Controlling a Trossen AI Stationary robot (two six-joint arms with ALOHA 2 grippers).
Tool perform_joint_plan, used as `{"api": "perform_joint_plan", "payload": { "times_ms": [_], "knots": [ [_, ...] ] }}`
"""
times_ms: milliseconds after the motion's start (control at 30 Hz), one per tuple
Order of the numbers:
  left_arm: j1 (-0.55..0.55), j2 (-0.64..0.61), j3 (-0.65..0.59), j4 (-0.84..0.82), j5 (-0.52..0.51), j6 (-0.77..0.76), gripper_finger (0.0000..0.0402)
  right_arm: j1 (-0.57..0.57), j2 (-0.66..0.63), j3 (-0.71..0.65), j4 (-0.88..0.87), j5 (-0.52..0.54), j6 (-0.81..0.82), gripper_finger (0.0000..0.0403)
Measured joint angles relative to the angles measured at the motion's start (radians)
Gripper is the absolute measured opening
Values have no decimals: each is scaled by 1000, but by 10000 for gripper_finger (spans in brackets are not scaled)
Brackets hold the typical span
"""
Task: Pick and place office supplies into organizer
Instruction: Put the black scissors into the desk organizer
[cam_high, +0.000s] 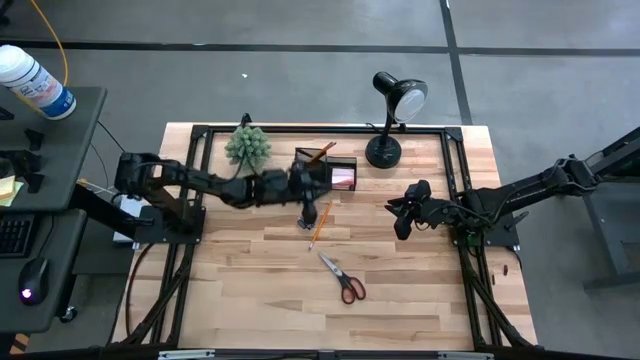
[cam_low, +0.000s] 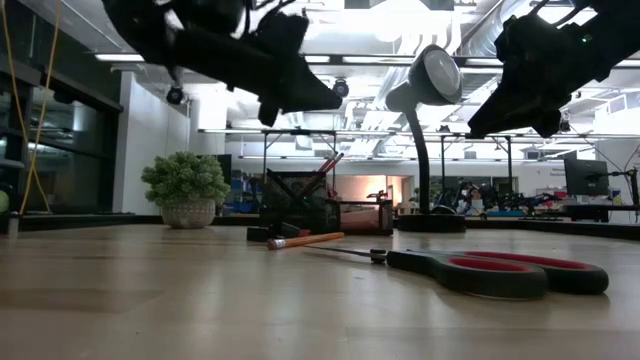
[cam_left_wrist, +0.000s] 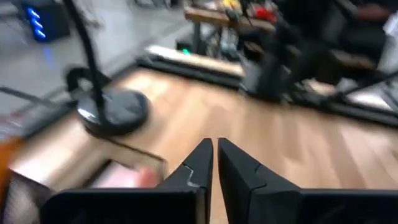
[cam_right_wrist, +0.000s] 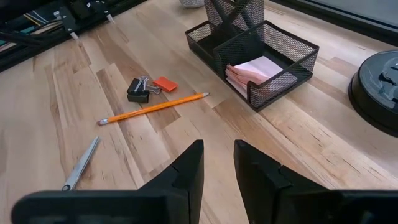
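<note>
The left gripper (cam_high: 300, 183) hangs over the organizer (cam_high: 330, 168) at twelve o'clock of the worktop (cam_high: 250, 290), its fingers nearly together and empty in its wrist view. The right gripper (cam_high: 402, 213) waits at three o'clock of the worktop, fingers partly spread on nothing.

The organizer is black wire mesh, with a tall cup holding an orange pencil and a low tray holding the pink sticky-note pad (cam_right_wrist: 258, 71). Just at its six o'clock lie a loose orange pencil (cam_right_wrist: 153, 107), a dark binder clip (cam_right_wrist: 138, 89) and a small orange eraser-like piece (cam_right_wrist: 165, 83). The red-handled scissors (cam_high: 343, 278) lie apart, further toward six o'clock.

The pencil looks light, stiff and round, so it may roll; a pinch across its middle should keep it level. The clip is small and springy and is best taken by its body. The scissors are likely the heaviest item; a grip near the pivot would balance them, since smooth blades could slip.
</note>
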Motion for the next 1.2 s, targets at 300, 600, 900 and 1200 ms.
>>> {"api": "perform_joint_plan", "payload": {
  "times_ms": [300, 600, 900, 1200],
  "knots": [
    [-254, -7, 0, -257, -90, -187, 4, 0, 0, 0, 0, 0, 0, 83],
    [-451, -7, 0, -352, -148, -290, 5, 0, 8, 0, 69, -110, -60, 83],
    [-539, -7, 0, -425, -140, -332, 5, 18, 236, 77, 144, -394, -135, 83],
    [-541, -10, 0, -608, -20, -271, 5, 104, 573, 392, 69, -401, -94, 83]
  ]
}}
